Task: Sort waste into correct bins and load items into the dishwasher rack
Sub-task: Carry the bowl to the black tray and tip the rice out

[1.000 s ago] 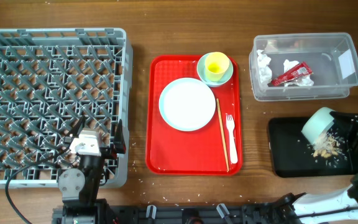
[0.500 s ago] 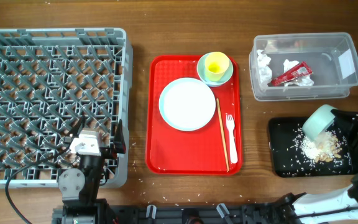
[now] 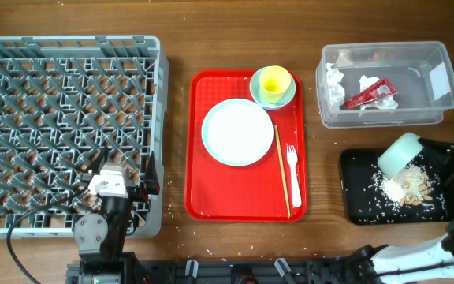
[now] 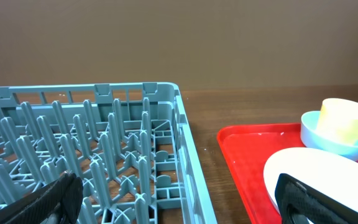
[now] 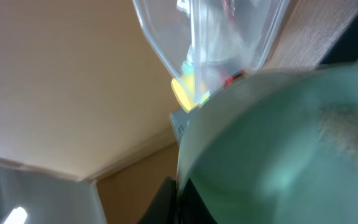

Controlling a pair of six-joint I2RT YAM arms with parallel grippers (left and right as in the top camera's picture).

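My right gripper (image 3: 430, 155) is shut on the rim of a pale bowl (image 3: 400, 155), held tipped over the black tray (image 3: 359, 201). Rice scraps (image 3: 407, 186) lie heaped and scattered in the tray. The bowl (image 5: 278, 149) fills the lower right of the right wrist view. The clear tub (image 3: 444, 106) holds the red sachet wrapper (image 3: 370, 92) and white tissue (image 3: 334, 83). On the red tray (image 3: 203, 197) sit the plate (image 3: 237, 132), a yellow cup (image 3: 275, 81) in a second bowl (image 3: 257, 95), the chopstick (image 3: 281, 170) and the fork (image 3: 293, 173). My left gripper (image 4: 179, 202) is open beside the grey rack (image 3: 65, 130).
Loose rice grains dot the wooden table near the front edge (image 3: 211, 256). The rack's right side wall lies between my left fingers, with the red tray's edge (image 4: 241, 162) to the right.
The bowl has shifted slightly up and left over the black tray. The rice has spilled from a clump at the bowl's mouth into a wider scatter. The left arm has not moved.
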